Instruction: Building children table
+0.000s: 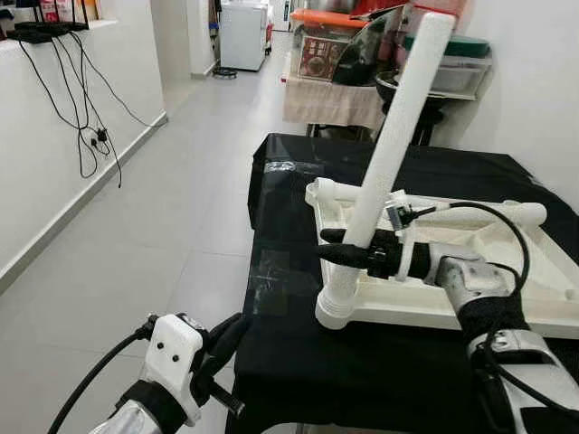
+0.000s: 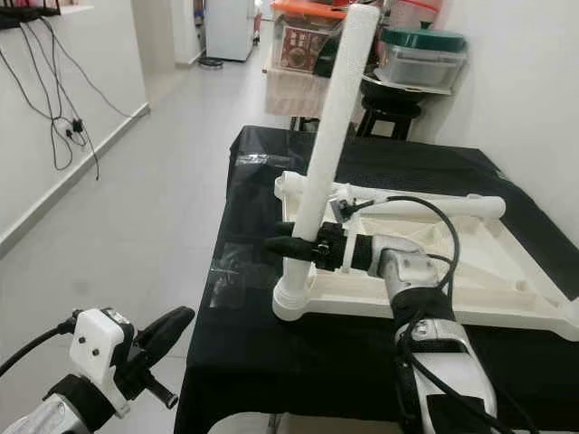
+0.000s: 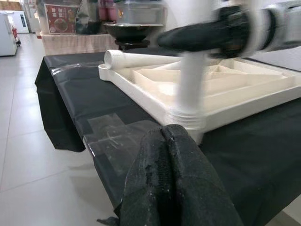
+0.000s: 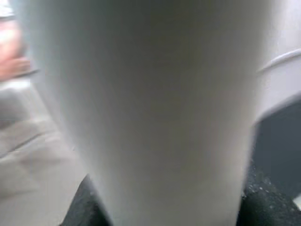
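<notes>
On the upturned white tabletop, the right hand clamps a tall, slightly tilted white leg.

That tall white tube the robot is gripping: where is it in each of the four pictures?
Left eye: white table leg leans right of centre, in the right gripper.
Right eye: leg centre.
Left wrist: blurred, its base meets the tabletop corner.
Right wrist: leg close up.
Shared landmark: black cloth.

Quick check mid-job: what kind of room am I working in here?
Likely a home hallway or utility area: tiled floor, a white fridge at the far end, stacked storage boxes. The right gripper holds the table leg over a black-draped table.
</notes>
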### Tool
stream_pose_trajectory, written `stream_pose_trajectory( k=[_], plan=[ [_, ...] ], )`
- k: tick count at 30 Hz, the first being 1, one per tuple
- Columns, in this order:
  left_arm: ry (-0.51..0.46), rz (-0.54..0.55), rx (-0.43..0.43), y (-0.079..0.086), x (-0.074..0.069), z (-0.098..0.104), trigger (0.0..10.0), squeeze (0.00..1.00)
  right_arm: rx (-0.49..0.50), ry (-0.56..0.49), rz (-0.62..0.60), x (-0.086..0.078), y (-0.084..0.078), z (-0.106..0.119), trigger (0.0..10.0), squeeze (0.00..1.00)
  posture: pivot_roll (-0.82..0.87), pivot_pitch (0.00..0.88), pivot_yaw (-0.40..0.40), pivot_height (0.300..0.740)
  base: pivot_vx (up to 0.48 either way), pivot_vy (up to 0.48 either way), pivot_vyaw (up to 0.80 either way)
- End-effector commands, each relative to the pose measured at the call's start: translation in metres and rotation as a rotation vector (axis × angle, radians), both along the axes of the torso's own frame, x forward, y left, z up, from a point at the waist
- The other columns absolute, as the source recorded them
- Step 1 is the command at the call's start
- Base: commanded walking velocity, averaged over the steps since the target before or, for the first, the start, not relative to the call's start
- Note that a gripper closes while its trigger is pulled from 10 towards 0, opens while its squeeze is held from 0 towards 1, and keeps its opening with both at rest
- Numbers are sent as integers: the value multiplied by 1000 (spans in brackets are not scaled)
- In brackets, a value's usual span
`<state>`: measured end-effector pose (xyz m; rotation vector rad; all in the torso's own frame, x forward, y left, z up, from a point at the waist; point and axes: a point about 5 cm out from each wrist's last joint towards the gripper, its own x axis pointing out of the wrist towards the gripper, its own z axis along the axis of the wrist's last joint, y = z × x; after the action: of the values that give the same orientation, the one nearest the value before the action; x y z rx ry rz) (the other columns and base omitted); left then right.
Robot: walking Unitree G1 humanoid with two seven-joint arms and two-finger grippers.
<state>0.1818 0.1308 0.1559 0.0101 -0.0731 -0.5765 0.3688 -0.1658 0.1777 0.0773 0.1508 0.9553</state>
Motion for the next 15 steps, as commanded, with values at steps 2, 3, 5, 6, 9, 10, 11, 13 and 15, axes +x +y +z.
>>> stream_pose_trajectory(
  k=[2, 3, 5, 6, 9, 10, 11, 13, 15],
  plan=[
    [10, 9, 16, 3, -2, 0, 10000, 0, -187, -20, -694, -13, -7, -25, 0, 0, 48, 4, -116, 740, 0, 0, 0],
    [10, 9, 16, 3, -2, 0, 10000, 0, -187, -20, -694, -13, -7, -25, 0, 0, 48, 4, -116, 740, 0, 0, 0],
    [3, 17, 17, 6, -1, 1, 10000, 0, -143, -26, -839, -55, 20, -36, 0, 0, 29, 11, -91, 740, 0, 0, 0],
    [2, 18, 17, 6, -1, 1, 10000, 0, -167, -99, -782, -61, 32, -32, 0, 0, 15, 4, -79, 740, 0, 0, 0],
    [0, 15, 13, 5, 1, 0, 10000, 0, -174, -130, -712, -56, 41, -30, 0, 0, 26, 2, -91, 740, 0, 0, 0],
    [0, 15, 13, 5, 1, 0, 10000, 0, -174, -130, -712, -56, 41, -30, 0, 0, 26, 2, -91, 740, 0, 0, 0],
    [-1, 13, 9, 4, 1, 0, 10000, 0, -172, -99, -702, -52, 39, -33, 0, 0, 36, 0, -102, 740, 0, 0, 0],
    [-7, 24, 4, 4, 1, 0, 10000, 0, -200, -59, -695, -49, 39, -37, 7882, 0, 34, 1, -101, 740, 0, 0, 0],
    [-14, 39, -1, 4, 1, 1, 10000, 0, -213, -56, -682, -51, 41, -36, 10000, 0, 35, 0, -105, 740, 0, 0, 0]
  ],
)
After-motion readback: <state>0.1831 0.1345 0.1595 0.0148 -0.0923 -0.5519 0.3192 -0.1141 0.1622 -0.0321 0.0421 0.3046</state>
